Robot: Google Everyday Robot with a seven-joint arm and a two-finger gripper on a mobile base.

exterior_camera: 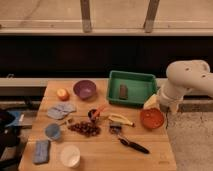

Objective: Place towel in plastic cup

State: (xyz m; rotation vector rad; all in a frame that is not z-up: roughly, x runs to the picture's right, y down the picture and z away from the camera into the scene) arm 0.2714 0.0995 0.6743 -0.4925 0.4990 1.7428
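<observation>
The towel (61, 110), a thin grey-blue cloth, lies flat on the left part of the wooden table (150, 155). Just in front of it stands the plastic cup (52, 131), small, round and light blue. My white arm (186, 80) is at the table's right edge. Its gripper (166, 106) hangs down beside the orange bowl (151, 118), far to the right of the towel and the cup, open and holding nothing.
A purple bowl (84, 89) and an orange fruit (62, 94) sit at the back left. A green tray (142, 80) is at the back right. Grapes (84, 128), a banana (121, 119) and a black-handled tool (131, 145) lie mid-table. A blue sponge (41, 151) and a white cup (70, 155) are front left.
</observation>
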